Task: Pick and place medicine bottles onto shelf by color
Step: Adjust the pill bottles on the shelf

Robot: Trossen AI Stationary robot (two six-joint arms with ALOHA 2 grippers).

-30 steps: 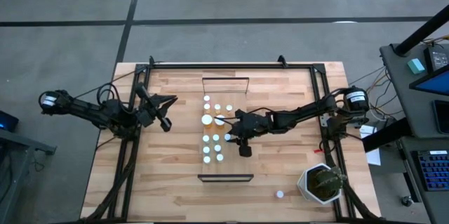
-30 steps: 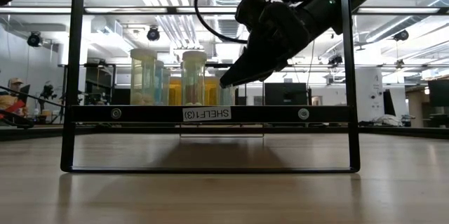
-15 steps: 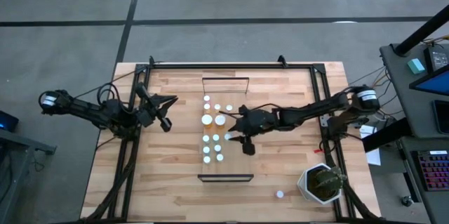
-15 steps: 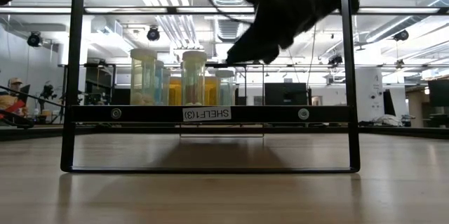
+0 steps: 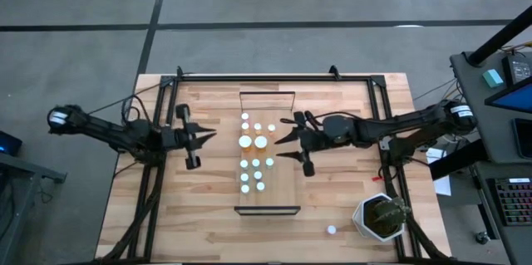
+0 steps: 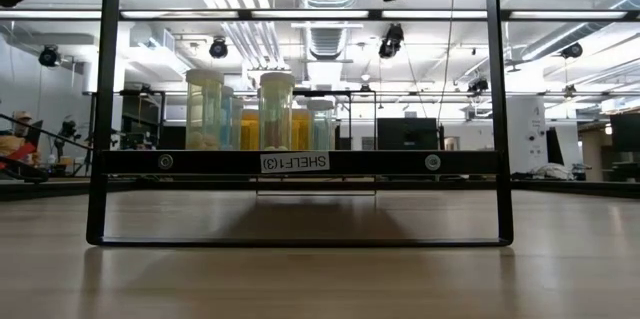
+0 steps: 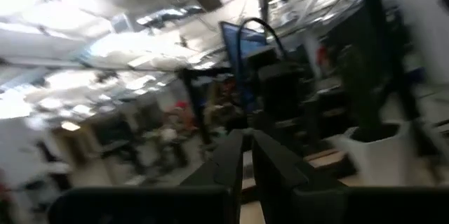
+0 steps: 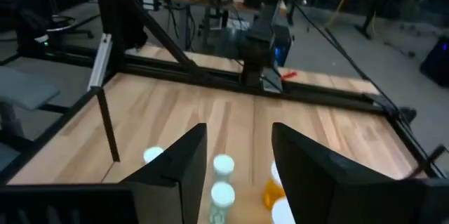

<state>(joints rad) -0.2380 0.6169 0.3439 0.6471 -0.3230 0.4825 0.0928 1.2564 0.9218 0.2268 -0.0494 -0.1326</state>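
One bottle (image 5: 331, 230) stranded near plant (image 5: 381, 218); right gripper (image 5: 292, 142) empty, fingers apart, beside shelf (image 5: 283, 190); low sweep risks toppling standing bottles (image 5: 253, 164). Left gripper (image 5: 202, 134) closed.

White label "SHELF1(3)", mirrored, on shelf (image 6: 300, 162) front rail.

On the one shelf (image 5: 283, 182) stand about thirteen medicine bottles (image 5: 258, 175) with white caps; they are tiny from above, so the count is not fully sure. Two of them are larger (image 5: 244, 141). One more bottle (image 5: 331, 230) stands alone on the bench (image 5: 208, 215). There is one potted plant (image 5: 382, 218). Two arms are there, the left arm (image 5: 116, 132) and the right arm (image 5: 399, 124).
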